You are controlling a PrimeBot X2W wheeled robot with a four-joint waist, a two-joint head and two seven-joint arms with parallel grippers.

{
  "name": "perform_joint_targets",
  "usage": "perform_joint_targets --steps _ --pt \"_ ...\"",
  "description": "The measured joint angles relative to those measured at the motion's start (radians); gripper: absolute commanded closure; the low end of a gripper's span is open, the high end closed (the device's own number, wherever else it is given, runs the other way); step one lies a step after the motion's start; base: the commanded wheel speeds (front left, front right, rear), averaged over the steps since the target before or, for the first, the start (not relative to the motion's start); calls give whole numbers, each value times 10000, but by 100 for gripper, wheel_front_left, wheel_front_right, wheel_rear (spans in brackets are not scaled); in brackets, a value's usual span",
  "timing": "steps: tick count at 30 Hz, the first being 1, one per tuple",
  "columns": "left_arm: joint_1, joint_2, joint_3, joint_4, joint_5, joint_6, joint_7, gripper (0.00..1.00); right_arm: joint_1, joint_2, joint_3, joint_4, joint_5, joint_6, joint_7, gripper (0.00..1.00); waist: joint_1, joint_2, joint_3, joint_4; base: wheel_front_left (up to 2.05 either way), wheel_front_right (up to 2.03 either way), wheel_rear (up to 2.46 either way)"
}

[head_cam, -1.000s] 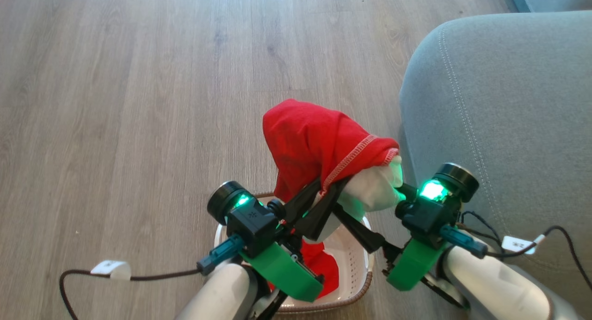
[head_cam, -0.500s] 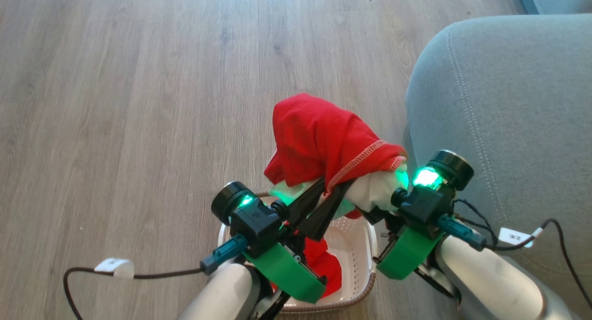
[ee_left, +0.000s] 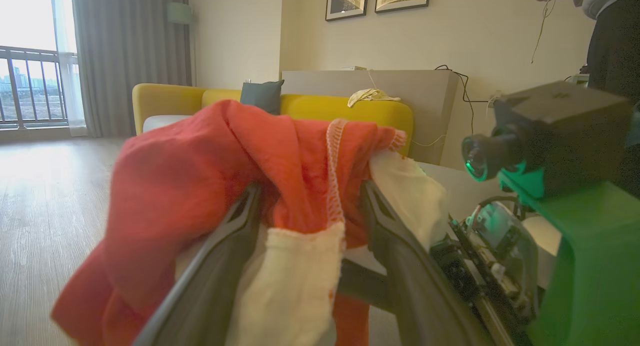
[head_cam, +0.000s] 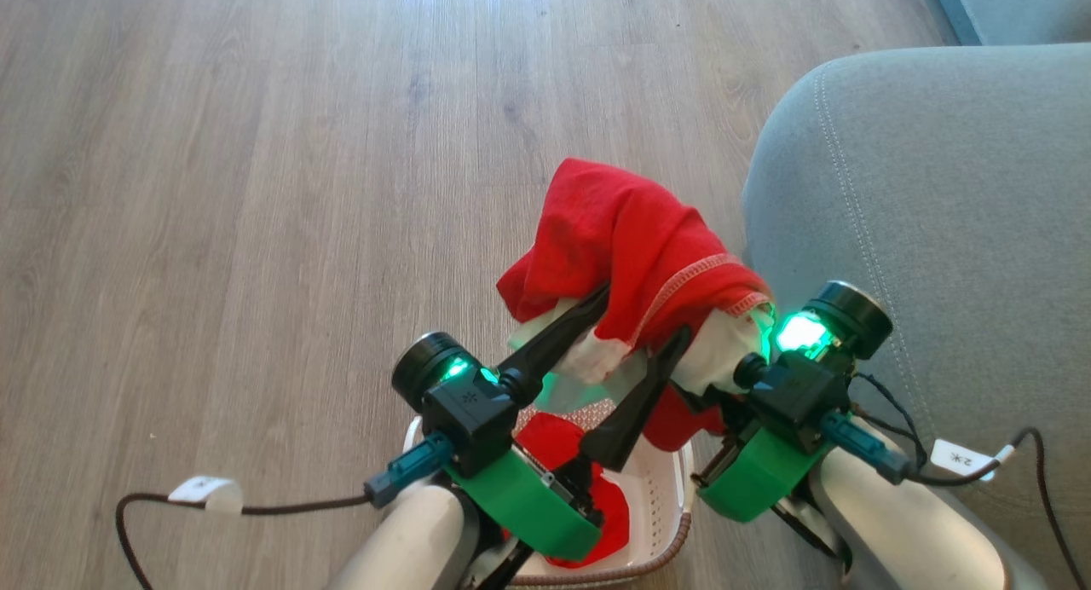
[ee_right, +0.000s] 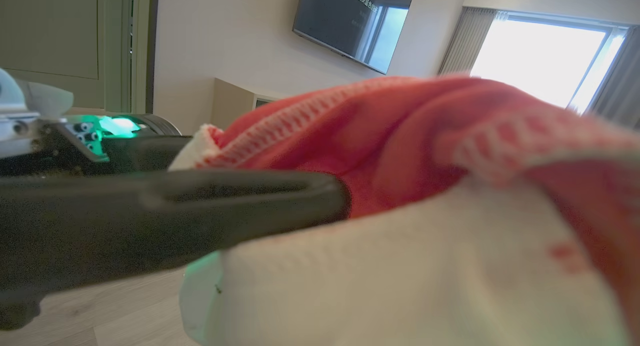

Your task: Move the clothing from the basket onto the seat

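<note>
Left gripper (head_cam: 645, 313): jaws wide apart. The dark fingers (head_cam: 558, 338) lie on either side of a part of the red-and-white garment (head_cam: 635, 240), which is between the tips and not pinched. The left wrist view agrees: left gripper (ee_left: 310, 188) is spread, a white panel hangs down between the two fingers, and the red fabric with its pale stitched hem (ee_left: 190, 166) sits behind and between the tips.

Right gripper (head_cam: 712, 385): its body sits against the white end of the same garment and its fingers are buried in the cloth, so I can't tell if it's wide, narrow or clamped. In the right wrist view the fabric (ee_right: 400, 151) is pressed close to the lens. One dark finger (ee_right: 175, 211) crosses from the left edge.

The garment is bunched in a hump and held in the air. It is above the far end of the basket (head_cam: 673, 535), clear of its rim. Its right edge is just beside the rounded corner of the seat (head_cam: 938, 232); can't tell if they touch. None of it lies on the cushion top.

Plain red garment (head_cam: 558, 441) is crumpled on the basket floor, partly hidden by the left wrist.

Basket stands on the wood floor (head_cam: 256, 232), close to the seat's front side. Seat takes up the right of the head view, stitch line running down it.

The left wrist view also has a yellow sofa (ee_left: 320, 108) across the room.
</note>
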State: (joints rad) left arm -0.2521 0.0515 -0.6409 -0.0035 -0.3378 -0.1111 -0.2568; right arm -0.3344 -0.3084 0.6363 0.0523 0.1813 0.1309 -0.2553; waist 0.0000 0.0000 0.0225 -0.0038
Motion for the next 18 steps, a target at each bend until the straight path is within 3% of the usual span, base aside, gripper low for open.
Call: perform_joint_targets --steps 6,18 --pt "21 -2 125 -90 50 -4 0 0 79 188 -464 -98 -265 2 0 100 0 0 -25 -23 0 0 0" --pt "128 0 339 171 228 -12 0 0 369 240 -2322 -105 -913 0 0 100 0 0 47 -97 0 0 0"
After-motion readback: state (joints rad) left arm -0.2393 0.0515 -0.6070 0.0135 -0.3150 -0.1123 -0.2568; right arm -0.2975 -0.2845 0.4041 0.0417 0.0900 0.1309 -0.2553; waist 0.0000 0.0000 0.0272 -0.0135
